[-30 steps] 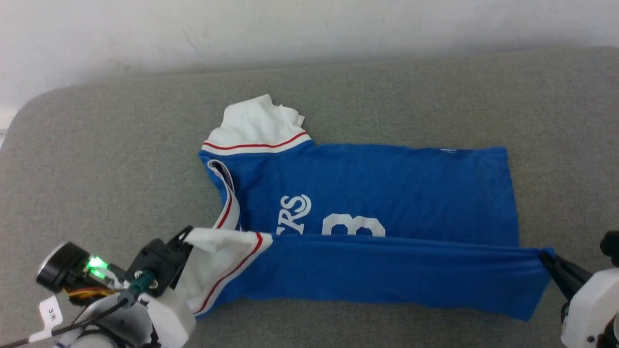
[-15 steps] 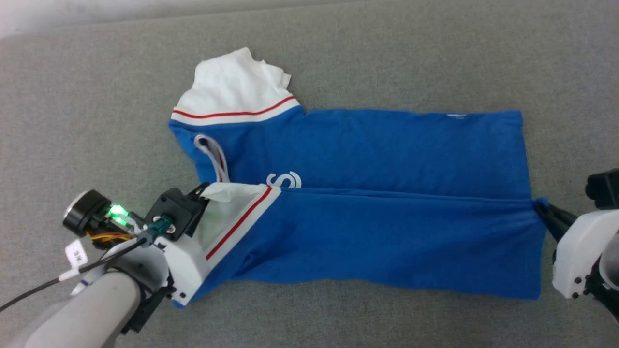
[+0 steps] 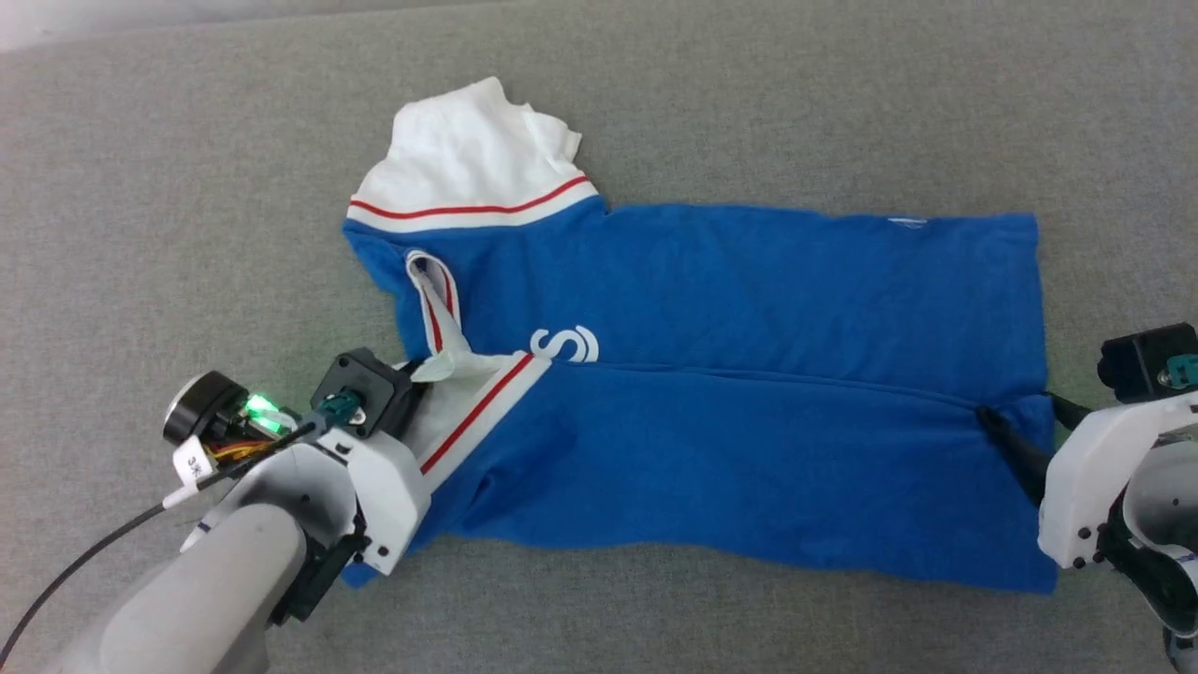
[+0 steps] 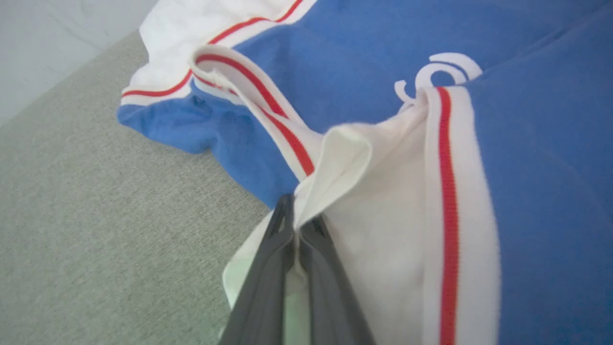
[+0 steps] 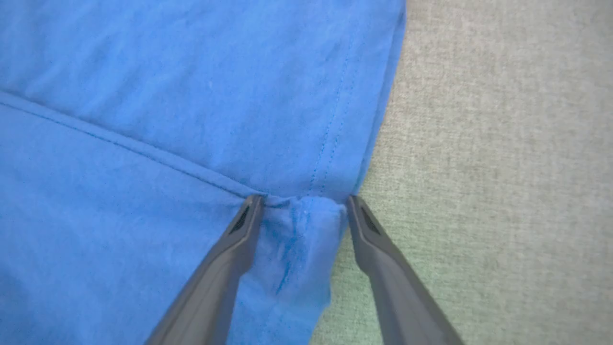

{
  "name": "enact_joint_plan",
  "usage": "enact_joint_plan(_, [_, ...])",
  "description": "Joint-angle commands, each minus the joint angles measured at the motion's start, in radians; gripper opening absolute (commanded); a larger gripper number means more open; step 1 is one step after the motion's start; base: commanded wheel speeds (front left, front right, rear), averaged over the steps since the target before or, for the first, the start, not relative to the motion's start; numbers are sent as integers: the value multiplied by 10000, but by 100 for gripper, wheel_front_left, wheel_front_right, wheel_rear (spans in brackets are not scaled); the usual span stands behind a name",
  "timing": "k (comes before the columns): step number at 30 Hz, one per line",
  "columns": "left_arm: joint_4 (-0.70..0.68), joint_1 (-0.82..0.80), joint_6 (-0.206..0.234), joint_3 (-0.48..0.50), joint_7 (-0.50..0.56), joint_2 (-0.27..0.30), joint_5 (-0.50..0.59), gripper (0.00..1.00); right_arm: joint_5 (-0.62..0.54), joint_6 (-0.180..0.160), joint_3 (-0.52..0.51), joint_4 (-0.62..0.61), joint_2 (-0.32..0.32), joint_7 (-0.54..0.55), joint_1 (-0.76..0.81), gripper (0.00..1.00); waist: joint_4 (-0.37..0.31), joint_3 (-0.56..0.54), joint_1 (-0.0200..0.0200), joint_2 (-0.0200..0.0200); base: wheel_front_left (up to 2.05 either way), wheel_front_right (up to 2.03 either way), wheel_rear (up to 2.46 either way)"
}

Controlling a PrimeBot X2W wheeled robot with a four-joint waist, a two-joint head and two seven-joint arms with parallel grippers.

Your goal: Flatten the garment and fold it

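The garment (image 3: pixel 749 374) lies spread on a grey cloth surface (image 3: pixel 187 187), with its collar side toward the robot's left and its bottom hem toward the right. Its near long edge is folded over to about the middle, so it covers almost all of the white writing on the chest. Only one letter S (image 3: pixel 564 344) with a curl above it can be read. In the left wrist view the same letter peeks out beside the red stripe.

At the far edge of the blue cloth there is a small white mark (image 3: pixel 906 223), too small to read. On the cable of the left arm hangs a white tag (image 3: pixel 194 461); it carries a "3" and a second sign which I cannot tell. A green light (image 3: pixel 257 408) shines just beside it.

The left gripper (image 4: pixel 293 225) has its jaws pressed together on the white cloth of the near sleeve (image 4: pixel 383 230), at the fold line. The far sleeve (image 3: pixel 468 154) lies flat, white with red trim.

The right gripper (image 5: pixel 302 201) is at the hem corner of the fold. Its jaws stand wide apart, and the slack blue corner lies between its fingers (image 5: pixel 225 258).
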Motion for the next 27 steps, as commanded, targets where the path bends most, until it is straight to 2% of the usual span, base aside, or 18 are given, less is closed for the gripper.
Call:
enact_joint_plan(1, [186, 95, 100, 40, -92, -73, -165, 95, 81, -9, 81, 225, 126, -82, 69, 100, 48, -209, 0, -1, 0, 0, 0])
enact_joint_plan(3, [193, 241, 216, 165, -299, -153, -331, 100, 134, -9, 13, 211, 154, -258, 139, 100, 74, -409, 0, -1, 0, 0, 0])
enact_joint_plan(7, [2, 690, 590, 487, -932, -313, -633, 100, 222, -9, -202, -56, 200, -625, 452, 100, 138, -918, 0, -1, 0, 0, 0])
enact_joint_plan(13, [-882, 1856, 1655, 1322, -2280, -454, -1079, 100, 38, -9, -930, -1102, 534, -1444, 1333, 100, 216, -1655, 0, -1, 0, 0, 0])
enact_joint_plan(17, [-1585, 2828, 2501, 1834, -3150, -521, -1197, 100, -617, -9, -1749, -1899, 1194, -2459, 2036, 100, 277, -2010, 0, -1, 0, 0, 0])
enact_joint_plan(22, [-2347, 4016, 3415, 2393, -4069, -735, -1164, 100, -1734, -9, -2564, -2656, 2383, -3941, 2813, 100, 301, -2310, 0, -1, 0, 0, 0])
enact_joint_plan(27, [-2876, 5148, 3955, 2960, -4370, -1090, -803, 100, -2889, -9, -2988, -3078, 3291, -5505, 3357, 100, 326, -2528, 0, -1, 0, 0, 0])
